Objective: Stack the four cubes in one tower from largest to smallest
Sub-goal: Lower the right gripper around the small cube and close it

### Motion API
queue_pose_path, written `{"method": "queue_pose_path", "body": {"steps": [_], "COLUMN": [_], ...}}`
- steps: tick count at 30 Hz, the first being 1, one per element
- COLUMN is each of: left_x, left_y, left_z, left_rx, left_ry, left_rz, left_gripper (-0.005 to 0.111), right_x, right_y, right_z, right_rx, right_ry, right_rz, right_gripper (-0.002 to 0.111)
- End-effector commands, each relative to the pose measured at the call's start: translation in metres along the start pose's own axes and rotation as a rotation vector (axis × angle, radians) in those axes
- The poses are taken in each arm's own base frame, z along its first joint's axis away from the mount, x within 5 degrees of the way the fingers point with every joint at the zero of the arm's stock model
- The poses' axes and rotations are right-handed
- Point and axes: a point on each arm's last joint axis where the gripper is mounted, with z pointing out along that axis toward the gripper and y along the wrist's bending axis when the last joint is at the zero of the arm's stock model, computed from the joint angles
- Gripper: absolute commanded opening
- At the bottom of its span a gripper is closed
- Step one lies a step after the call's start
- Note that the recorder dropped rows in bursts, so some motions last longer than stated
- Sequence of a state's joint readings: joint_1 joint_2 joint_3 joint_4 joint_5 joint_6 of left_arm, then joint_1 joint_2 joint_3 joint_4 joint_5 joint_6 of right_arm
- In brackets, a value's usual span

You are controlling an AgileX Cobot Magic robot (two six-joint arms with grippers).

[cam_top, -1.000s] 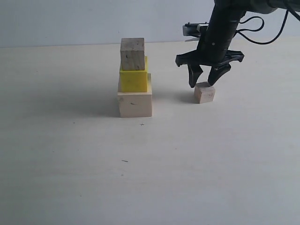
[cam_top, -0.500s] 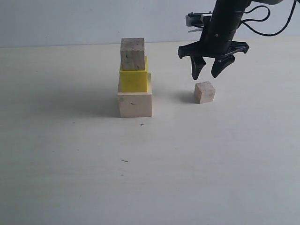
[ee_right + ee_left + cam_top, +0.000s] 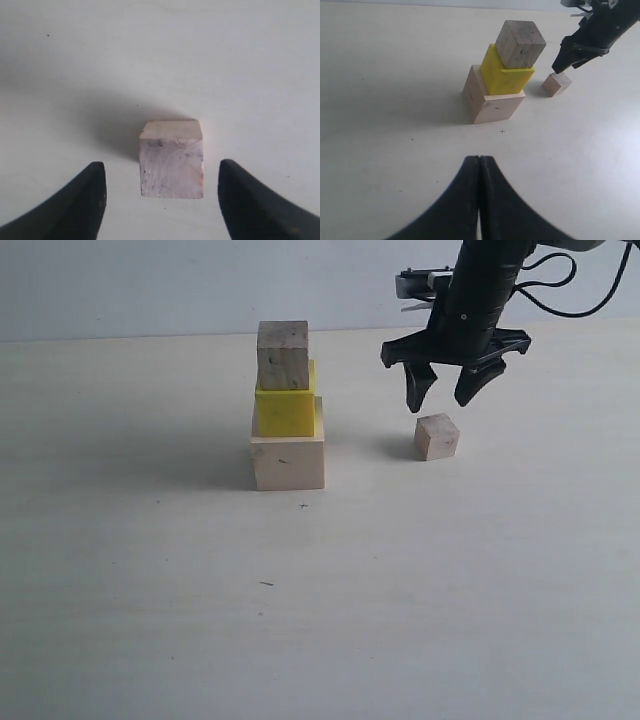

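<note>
**A:** Left side first?

**B:** Left gripper (image 3: pixel 479 162) sits idle, fingers pressed together w/ nothing in them. The stack is left of centre: big cube (image 3: pixel 288 462) on the table (image 3: pixel 320 620), yellow (image 3: pixel 286 412) on that, grainy cube (image 3: pixel 282 355) on top (each a bit off-centre).

**A:** And the small cube (image 3: pixel 437 436)?

**B:** On the table to the right of the stack, apart from it. Right gripper (image 3: pixel 440 402) hangs just above it, fingers spread wide and empty.

**A:** So how should it grab?

**B:** I'd go straight down, one finger on each flat side, not on the corners. Close low on the cube. Then lift well over the grainy cube, centre it and set it down softly. That stack looks easy to nudge, imo.
</note>
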State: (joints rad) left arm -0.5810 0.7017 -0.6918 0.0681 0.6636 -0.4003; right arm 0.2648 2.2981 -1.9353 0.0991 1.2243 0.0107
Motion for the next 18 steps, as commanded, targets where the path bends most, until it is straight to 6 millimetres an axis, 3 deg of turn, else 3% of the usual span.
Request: {"method": "queue_pose_path", "body": {"steps": [1,18], "left_x": [0.002,0.002], "left_y": [0.001,0.001], "left_z": [0.002,0.002], "left_rx": [-0.005,-0.004], "left_ry": [0.014,0.014], "left_rz": [-0.006,-0.008], "left_gripper": [0.000,0.000], "right_x": [0.000,0.000], "right_y": [-0.003,-0.004], "right_z": [0.013,0.038], "right_rx": [0.000,-0.011], "right_ry": [0.026,0.079], "right_rz": [-0.004,0.007], "right_gripper": [0.062,0.062]}}
